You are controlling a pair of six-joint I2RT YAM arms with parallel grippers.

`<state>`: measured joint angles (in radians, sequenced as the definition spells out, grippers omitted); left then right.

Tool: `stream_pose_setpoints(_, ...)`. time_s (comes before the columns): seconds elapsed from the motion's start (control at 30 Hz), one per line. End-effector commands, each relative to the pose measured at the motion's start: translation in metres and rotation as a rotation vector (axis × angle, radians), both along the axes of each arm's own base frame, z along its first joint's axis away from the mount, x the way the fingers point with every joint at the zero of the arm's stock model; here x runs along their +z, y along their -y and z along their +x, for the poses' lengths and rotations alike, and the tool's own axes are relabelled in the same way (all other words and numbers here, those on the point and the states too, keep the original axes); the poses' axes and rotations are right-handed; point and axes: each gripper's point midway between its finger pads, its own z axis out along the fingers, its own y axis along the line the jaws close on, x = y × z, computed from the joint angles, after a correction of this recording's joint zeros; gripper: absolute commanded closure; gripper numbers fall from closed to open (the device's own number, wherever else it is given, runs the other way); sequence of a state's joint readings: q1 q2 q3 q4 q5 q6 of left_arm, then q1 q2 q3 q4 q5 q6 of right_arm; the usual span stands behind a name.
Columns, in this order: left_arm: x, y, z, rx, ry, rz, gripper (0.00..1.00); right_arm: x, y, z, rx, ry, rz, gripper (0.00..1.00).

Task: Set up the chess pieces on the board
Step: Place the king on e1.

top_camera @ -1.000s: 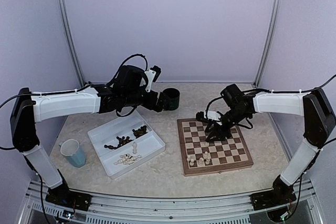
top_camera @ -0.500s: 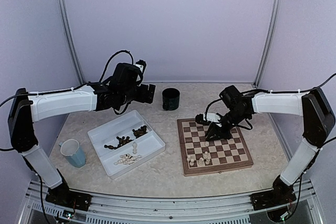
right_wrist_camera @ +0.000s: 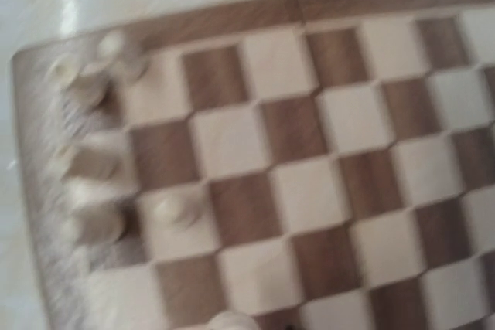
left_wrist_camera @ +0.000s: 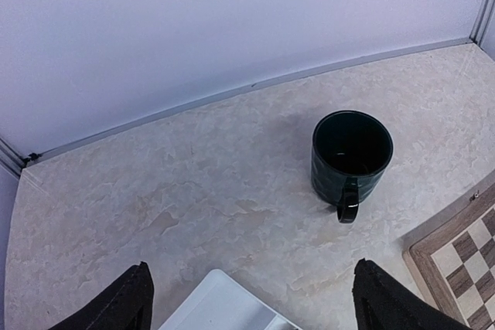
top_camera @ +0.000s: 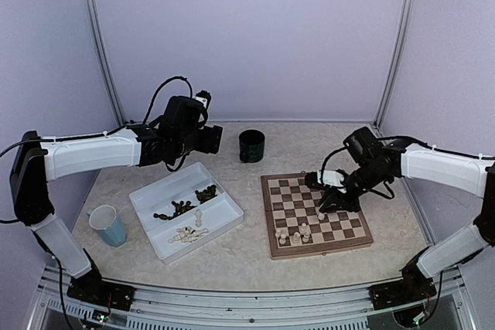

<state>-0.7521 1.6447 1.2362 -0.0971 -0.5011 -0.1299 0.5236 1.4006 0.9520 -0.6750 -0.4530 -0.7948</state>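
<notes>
Left arm has drawn back from the mug [top_camera: 251, 145]; right arm has shifted toward the board's right half.
Left pincer [top_camera: 216, 137]: one, jaws wide apart, empty, above the surface behind the tray [top_camera: 147, 205].
Right pincer [top_camera: 334, 200]: one, low over the board [top_camera: 321, 250]; its jaws are nearly closed.
Cream pieces [top_camera: 295, 236]: small cluster at the board's near left corner, roughly five, count unsure.
Tray: one, with dark pieces [top_camera: 182, 208] in the far compartment and more cream ones nearer.
Mug: one.
Blue cup [top_camera: 107, 225]: one.
</notes>
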Motion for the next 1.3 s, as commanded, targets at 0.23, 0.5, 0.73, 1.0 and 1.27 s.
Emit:
stream_pose_setpoints(0.23, -0.002, 0.011, 0.003, -0.038, -0.018, -0.014, 0.14, -0.023, 0.019, -0.044, -0.006, -0.101, -0.03, 0.91)
stream_pose_setpoints(0.5, -0.004, 0.015, 0.0, -0.048, -0.018, 0.0, 0.14, -0.03, 0.018, -0.044, -0.018, -0.117, -0.031, 0.91)
stream_pose_setpoints(0.73, -0.004, 0.019, -0.003, -0.056, -0.01, 0.016, 0.14, -0.033, 0.02, -0.047, -0.017, -0.121, -0.039, 0.89)
stream_pose_setpoints(1.0, -0.004, 0.017, -0.003, -0.037, -0.007, 0.018, 0.14, -0.042, 0.02, -0.049, -0.013, -0.135, -0.053, 0.87)
stream_pose_setpoints(1.27, -0.003, 0.021, -0.006, -0.047, -0.005, 0.024, 0.14, -0.042, 0.02, -0.048, -0.023, -0.125, -0.058, 0.7)
